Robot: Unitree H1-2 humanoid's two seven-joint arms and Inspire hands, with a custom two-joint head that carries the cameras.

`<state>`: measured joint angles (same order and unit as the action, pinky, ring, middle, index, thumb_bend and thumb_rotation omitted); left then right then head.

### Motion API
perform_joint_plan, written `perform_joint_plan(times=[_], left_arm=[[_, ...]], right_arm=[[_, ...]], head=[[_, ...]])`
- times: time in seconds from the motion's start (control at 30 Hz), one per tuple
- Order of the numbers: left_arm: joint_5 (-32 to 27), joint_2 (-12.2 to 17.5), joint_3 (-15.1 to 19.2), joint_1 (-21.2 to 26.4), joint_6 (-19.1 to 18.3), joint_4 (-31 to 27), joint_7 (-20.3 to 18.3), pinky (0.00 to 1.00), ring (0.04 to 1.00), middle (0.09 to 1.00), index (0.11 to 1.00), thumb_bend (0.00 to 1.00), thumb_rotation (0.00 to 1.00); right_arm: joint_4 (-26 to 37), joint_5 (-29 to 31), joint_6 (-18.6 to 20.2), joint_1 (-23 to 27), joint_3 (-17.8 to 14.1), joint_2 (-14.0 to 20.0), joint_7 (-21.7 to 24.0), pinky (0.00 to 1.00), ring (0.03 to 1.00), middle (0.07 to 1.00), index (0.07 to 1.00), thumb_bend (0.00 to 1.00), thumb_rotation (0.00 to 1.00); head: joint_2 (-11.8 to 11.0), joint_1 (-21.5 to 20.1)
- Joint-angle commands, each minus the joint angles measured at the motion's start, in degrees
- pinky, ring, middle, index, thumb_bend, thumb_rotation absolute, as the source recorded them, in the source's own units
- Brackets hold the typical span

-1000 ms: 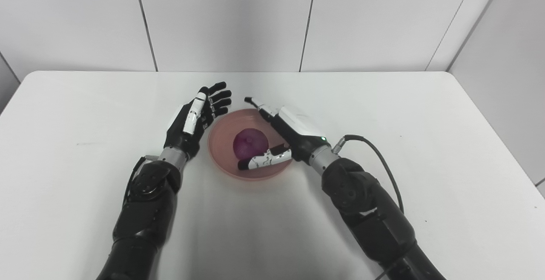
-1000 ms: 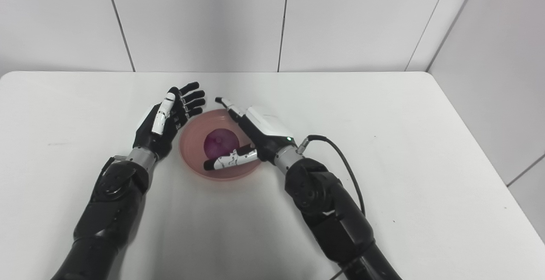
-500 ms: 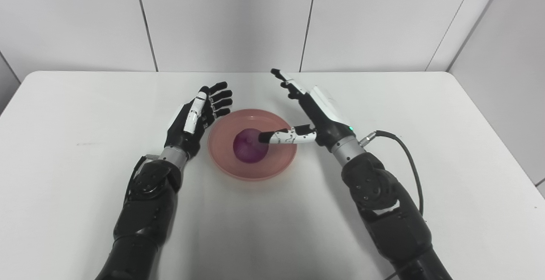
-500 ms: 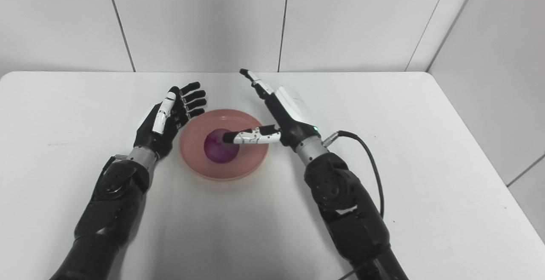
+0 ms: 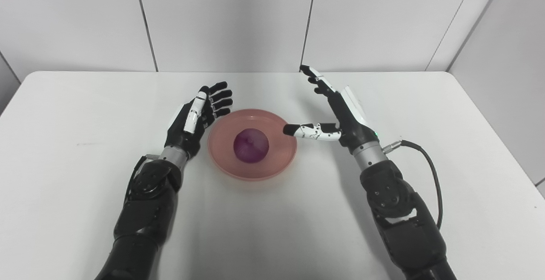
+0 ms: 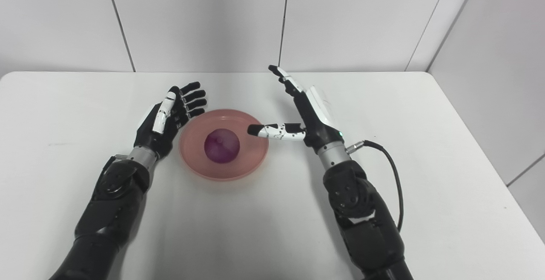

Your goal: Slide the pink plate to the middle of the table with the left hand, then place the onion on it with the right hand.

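The pink plate (image 5: 272, 161) lies at the middle of the white table. The purple onion (image 5: 251, 144) sits on it, near its centre. My left hand (image 5: 196, 118) is open, fingers spread, just left of the plate's rim and apart from it. My right hand (image 5: 336, 112) is open and empty, raised to the right of the plate, its thumb reaching over the plate's right rim. The same scene shows in the right eye view, with the onion (image 6: 222, 145) on the plate (image 6: 251, 161).
The white table (image 5: 64, 114) has a rounded far edge against a tiled wall. A black cable (image 5: 425, 161) loops from my right wrist over the table on the right.
My right hand has let go of the onion, opened and drawn back up and to the right, off the plate. The onion stays on the plate. My left hand has not moved.
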<state>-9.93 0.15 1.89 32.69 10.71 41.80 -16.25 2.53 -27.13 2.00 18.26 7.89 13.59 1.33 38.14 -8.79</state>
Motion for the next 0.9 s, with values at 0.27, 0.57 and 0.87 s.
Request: perform_joint_plan(times=[0.27, 0.57, 0.87], left_arm=[[-0.59, 0.05, 0.26, -1.15, -0.14, 1.13, -0.33, 0.80, 0.814, 0.817, 0.791, 0.43, 1.00], [-0.08, 0.62, 0.66, -1.33, 1.22, 1.61, 0.23, 0.80, 0.815, 0.816, 0.790, 0.43, 1.00], [-0.31, 2.12, 2.16, -2.08, 5.11, 3.52, 0.96, 0.81, 0.815, 0.812, 0.788, 0.43, 1.00]], right_arm=[[-2.29, 3.13, -6.27, -2.47, -3.02, -1.93, -6.11, 0.74, 0.859, 0.900, 0.918, 0.93, 0.76], [-4.81, -0.66, -8.42, -5.54, -3.30, -2.02, -11.80, 0.91, 0.820, 0.856, 0.890, 0.84, 0.95], [-6.78, 1.51, -11.58, -7.52, -3.97, -2.00, -13.05, 0.81, 0.837, 0.867, 0.888, 0.77, 0.98]], head=[[-0.26, 0.41], [-0.47, 0.69], [-0.47, 0.77]])
